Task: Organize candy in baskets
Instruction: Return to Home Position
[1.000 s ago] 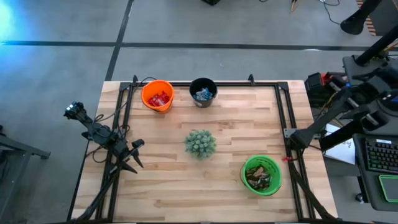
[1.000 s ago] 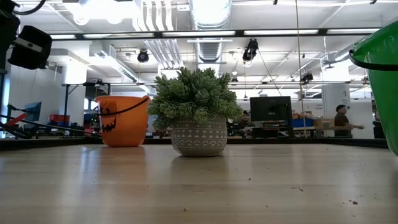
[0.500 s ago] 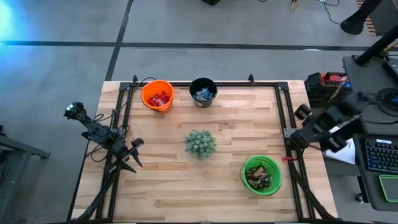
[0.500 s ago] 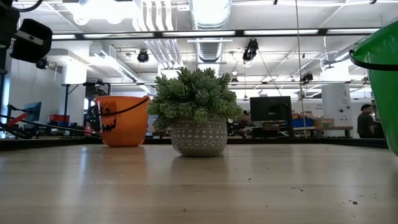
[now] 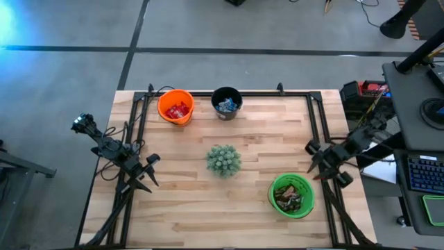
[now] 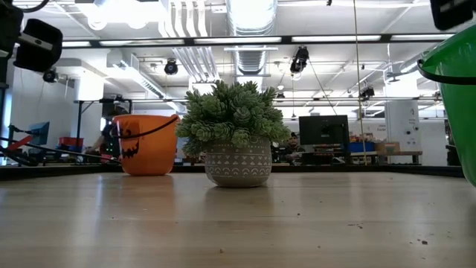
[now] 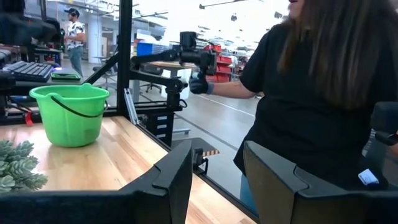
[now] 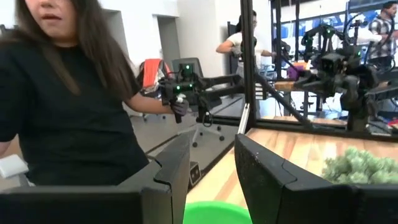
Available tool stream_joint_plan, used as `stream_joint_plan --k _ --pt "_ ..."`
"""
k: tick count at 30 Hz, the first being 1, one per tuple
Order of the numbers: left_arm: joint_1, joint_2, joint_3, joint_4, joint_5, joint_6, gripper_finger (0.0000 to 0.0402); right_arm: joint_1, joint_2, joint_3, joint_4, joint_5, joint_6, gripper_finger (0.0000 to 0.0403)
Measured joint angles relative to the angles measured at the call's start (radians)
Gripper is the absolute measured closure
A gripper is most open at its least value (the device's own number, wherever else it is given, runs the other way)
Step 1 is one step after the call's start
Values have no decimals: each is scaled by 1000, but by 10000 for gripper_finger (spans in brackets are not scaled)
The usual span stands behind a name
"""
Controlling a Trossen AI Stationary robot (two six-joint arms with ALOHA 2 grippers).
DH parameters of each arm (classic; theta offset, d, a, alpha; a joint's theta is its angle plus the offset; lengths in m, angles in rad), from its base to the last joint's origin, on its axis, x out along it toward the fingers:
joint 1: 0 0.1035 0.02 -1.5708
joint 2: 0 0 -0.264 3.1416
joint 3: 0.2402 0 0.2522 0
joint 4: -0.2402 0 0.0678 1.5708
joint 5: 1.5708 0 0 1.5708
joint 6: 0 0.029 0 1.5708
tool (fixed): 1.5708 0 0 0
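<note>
Left gripper [image 7: 216,152] and right gripper [image 8: 212,144] gape, empty. From above I see the black bucket [image 5: 226,102] up top; low down, the plant [image 6: 236,134] hides it.

In the last second the right arm has swung in from outside the table's right side, and its right gripper [image 5: 319,158] now hangs over the right edge of the light wooden table [image 5: 263,132], just beside the bright green round plastic bucket [image 5: 272,194]. In the low view I now see a dark part of this arm [image 6: 454,11] in the upper right corner.
</note>
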Motion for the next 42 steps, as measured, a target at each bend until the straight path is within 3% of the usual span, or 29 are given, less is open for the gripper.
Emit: stream_joint_plan --k 6,12,14,20,31,42 --pt "0 0 0 -1 0 44 274 0 -45 -172 131 0 -11 287" --pt "0 0 0 -6 0 52 274 0 -45 -255 220 -12 -28 287" --pt "0 0 0 -6 0 52 274 0 -44 -272 240 -59 -57 287" --pt "0 0 0 -6 0 52 274 0 -44 -282 226 -192 -113 287" --pt "0 1 0 -12 0 47 274 0 -28 -291 203 -179 -82 287" --pt "0 0 0 3 0 -67 274 0 -25 -291 202 -177 -19 287"
